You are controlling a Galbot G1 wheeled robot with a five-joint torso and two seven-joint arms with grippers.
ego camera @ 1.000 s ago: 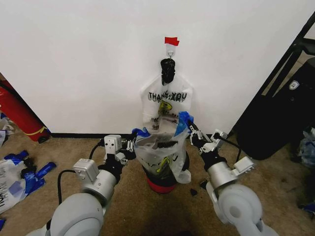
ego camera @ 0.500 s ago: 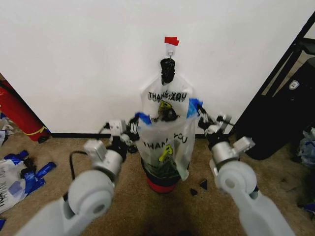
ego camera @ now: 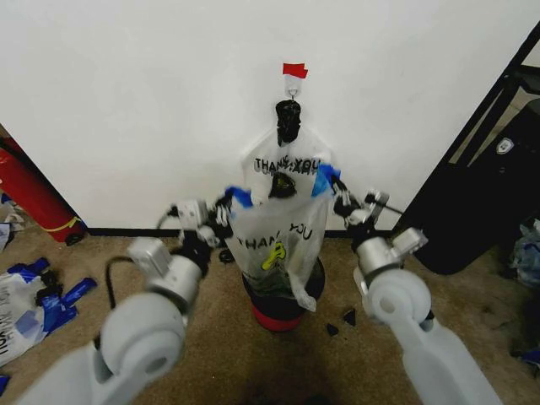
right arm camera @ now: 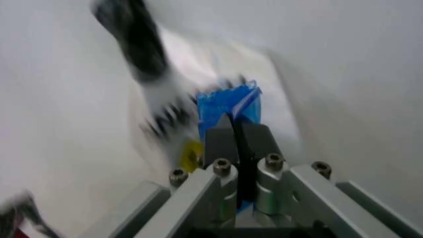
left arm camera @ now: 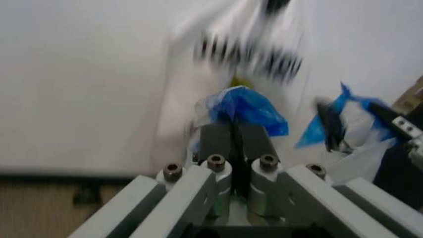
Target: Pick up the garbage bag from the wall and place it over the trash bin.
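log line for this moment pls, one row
left end effector: shut on garbage bag blue handle | right end effector: shut on other handle | bag spread, lower part over trash bin | wall behind

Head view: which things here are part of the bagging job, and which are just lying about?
In the job:
- garbage bag, held up over the bin
- trash bin
- left gripper and right gripper, each shut on a blue handle
- wall with its hook

Lying about:
- "THANK YOU" bag on the hook
- bags and blue scraps on the floor
- red cylinder
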